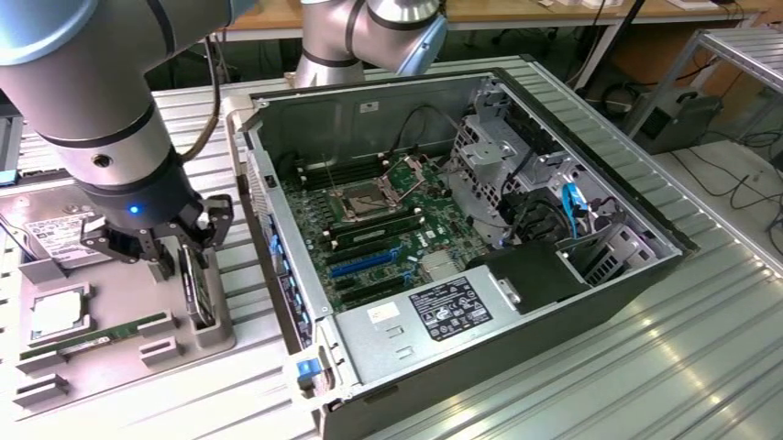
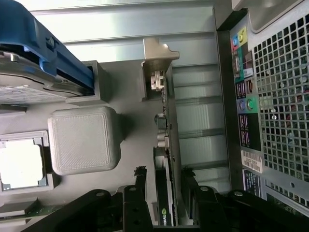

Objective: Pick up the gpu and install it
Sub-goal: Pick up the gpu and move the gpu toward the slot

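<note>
Open gripper poised over the gpu

The arm (image 1: 86,101) slants down to a point just above the gpu (image 1: 193,286), and its wrist (image 1: 128,206), lit by a small blue light, points almost straight down at it. The gripper (image 1: 181,257) hangs with its jaws partly open. One black finger (image 2: 140,181) stands on each side of the gpu's (image 2: 166,203) upper edge, close beside it, and neither is clearly touching.

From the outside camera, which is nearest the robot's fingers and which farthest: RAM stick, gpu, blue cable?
1. gpu, upright between the open fingers.
2. RAM stick, flat on the grey tray, exterior view's left.
3. blue cable, inside the computer case, exterior view's right.
</note>
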`<state>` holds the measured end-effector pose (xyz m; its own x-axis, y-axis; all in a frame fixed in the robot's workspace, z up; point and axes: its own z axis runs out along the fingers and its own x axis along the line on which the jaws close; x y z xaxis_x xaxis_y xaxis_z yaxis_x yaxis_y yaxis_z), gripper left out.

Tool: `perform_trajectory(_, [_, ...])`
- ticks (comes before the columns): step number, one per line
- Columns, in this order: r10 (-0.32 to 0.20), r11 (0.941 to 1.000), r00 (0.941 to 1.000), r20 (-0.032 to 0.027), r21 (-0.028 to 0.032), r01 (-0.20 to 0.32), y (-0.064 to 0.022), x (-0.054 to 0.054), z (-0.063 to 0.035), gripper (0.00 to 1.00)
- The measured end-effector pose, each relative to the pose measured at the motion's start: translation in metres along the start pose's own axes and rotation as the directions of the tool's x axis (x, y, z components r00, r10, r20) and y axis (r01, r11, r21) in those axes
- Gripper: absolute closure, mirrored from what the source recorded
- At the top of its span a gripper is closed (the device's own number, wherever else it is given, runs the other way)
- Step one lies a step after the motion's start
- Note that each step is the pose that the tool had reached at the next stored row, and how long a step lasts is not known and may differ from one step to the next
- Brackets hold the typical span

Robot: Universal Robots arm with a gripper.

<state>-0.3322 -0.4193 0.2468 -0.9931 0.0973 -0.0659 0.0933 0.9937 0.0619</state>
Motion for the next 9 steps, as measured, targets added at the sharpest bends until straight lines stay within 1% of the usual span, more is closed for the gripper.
perform_trajectory(2, [0.0, 1.0, 1.0, 0.0022, -0.0003, 0.0, -0.0003, 0.0002, 0.0023, 0.58])
perform_trajectory(9, [0.0, 1.0, 1.0, 0.0024, -0.0002, 0.0, -0.0004, 0.0001, 0.0026, 0.58])
